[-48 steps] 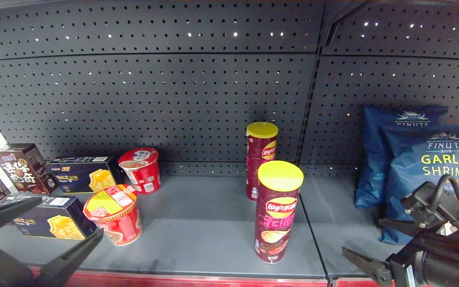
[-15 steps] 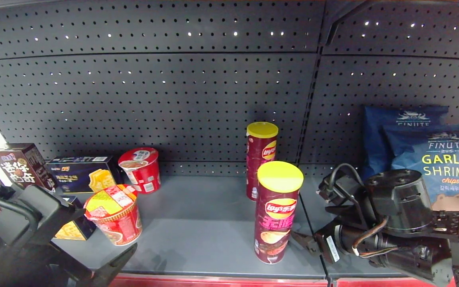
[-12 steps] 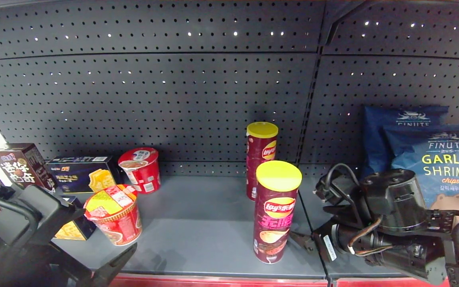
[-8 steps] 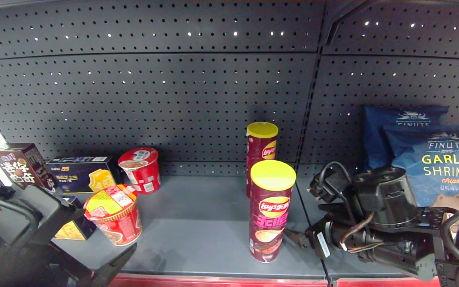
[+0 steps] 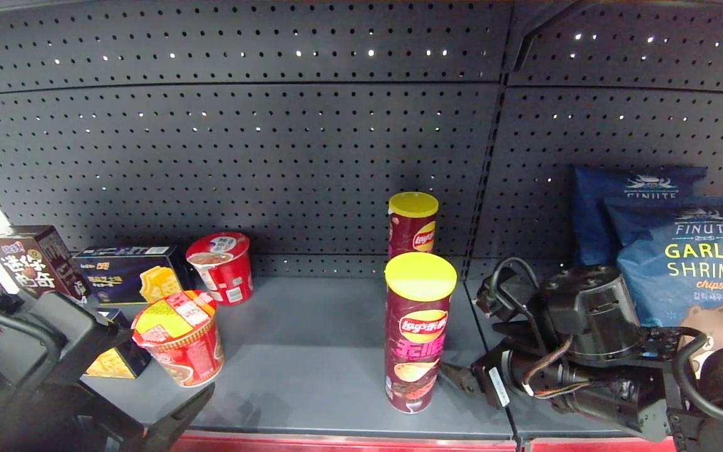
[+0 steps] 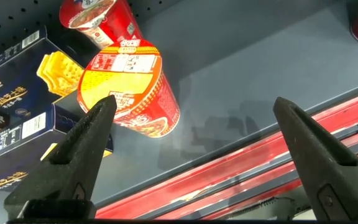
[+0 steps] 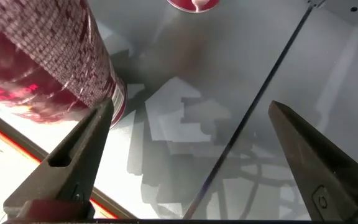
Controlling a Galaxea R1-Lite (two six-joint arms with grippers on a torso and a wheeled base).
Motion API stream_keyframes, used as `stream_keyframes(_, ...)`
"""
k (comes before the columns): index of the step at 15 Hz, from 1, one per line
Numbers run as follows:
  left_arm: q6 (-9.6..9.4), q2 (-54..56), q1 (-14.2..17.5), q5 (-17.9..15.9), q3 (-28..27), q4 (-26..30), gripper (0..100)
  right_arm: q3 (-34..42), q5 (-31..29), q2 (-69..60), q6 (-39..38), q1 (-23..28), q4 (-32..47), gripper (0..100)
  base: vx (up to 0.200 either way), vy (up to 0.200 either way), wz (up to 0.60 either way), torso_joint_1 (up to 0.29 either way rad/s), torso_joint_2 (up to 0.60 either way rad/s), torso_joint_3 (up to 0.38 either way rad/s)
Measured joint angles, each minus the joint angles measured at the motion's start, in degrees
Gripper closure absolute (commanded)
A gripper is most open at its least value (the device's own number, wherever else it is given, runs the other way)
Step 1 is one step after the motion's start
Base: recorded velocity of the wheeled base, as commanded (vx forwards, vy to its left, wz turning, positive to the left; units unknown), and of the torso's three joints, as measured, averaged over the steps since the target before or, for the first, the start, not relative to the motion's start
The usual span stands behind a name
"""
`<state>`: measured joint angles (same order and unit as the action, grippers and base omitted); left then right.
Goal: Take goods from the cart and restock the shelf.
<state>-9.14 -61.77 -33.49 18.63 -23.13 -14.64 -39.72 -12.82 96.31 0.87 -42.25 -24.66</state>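
The front chip can (image 5: 419, 333) stands upright near the shelf (image 5: 311, 358) edge (a second can (image 5: 413, 223) behind it). The right gripper (image 7: 191, 149) sits low beside its base with fingers (image 7: 73, 168) spread, seemingly to nudge it into line. The left gripper (image 6: 191, 143), also spread, hovers by the cup noodles (image 5: 181, 339).

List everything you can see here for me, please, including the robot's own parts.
chip cans: two, maroon with yellow lids, mid-shelf, one behind the other
noodle cups: two, red, left of middle
navy boxes: two, left, front one partly hidden
brown boxes: two, far left
chip bags: two, blue, right section
shelf: one, grey, under everything
left gripper: one, black, open, near front noodle cup
right gripper: one, black, open, beside front can's base
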Motion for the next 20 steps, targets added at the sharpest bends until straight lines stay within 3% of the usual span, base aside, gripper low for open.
stream_keyframes(4, 0.01, 0.1, 0.2, 0.0, -0.1, -0.3, 0, 2.5, 0.2, -2.2, 0.0, 0.3, -0.4, 0, 0.000, 0.000, 0.00, 0.000, 0.00, 0.000)
stream_keyframes(7, 0.00, 1.9, 3.4, -1.1, 0.8, -2.5, 0, 6.3, 2.3, -6.9, 0.0, 1.3, -3.6, 0, 0.000, 0.000, 0.00, 0.000, 0.00, 0.000)
stream_keyframes(10, -0.11, 7.9, 5.7, -0.8, 3.8, -2.4, 0, 7.9, 2.7, -13.6, -0.1, 5.4, -4.2, 0, 0.000, 0.000, 0.00, 0.000, 0.00, 0.000)
stream_keyframes(13, -2.13, 12.7, 8.5, 0.7, 4.7, -2.4, 0, 9.8, 2.7, -21.3, -0.1, 10.5, -3.5, 0, 0.000, 0.000, 0.00, 0.000, 0.00, 0.000)
stream_keyframes(17, -2.45, 19.3, 16.1, 1.6, 6.1, -2.3, 0, 16.7, 2.5, -34.7, -0.3, 19.9, 0.2, 0, 0.000, 0.000, 0.00, 0.000, 0.00, 0.000)
stream_keyframes(20, -2.02, 25.4, 22.7, 2.0, 10.8, -2.4, 0, 24.2, 1.1, -45.8, -0.4, 29.0, 2.8, 0, 0.000, 0.000, 0.00, 0.000, 0.00, 0.000)
